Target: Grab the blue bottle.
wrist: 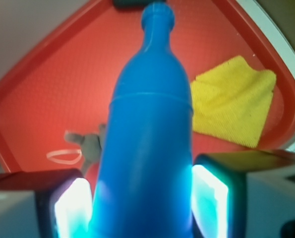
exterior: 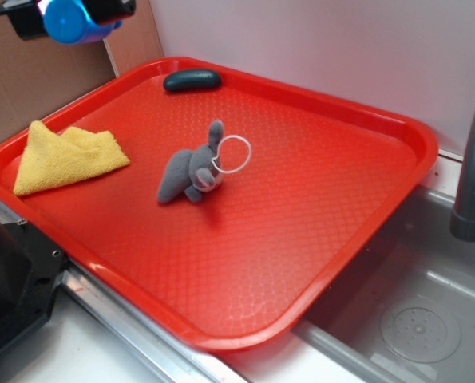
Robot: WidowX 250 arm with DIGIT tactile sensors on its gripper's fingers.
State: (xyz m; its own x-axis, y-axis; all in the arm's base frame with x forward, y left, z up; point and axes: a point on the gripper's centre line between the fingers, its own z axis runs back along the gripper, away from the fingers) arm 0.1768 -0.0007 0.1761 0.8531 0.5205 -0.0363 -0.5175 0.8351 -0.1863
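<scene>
Sitting clamped between both fingers (wrist: pixel 70 208): blue bottle (wrist: pixel 149 148), above tray (wrist: pixel 53 84).

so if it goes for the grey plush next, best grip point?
The body of the grey plush, from straight above, jaws across its narrow width. It lies flat on the red tray, and the body is the bulkiest part; the ear and white ring are too thin. The gripper is currently shut on the blue bottle.
</scene>
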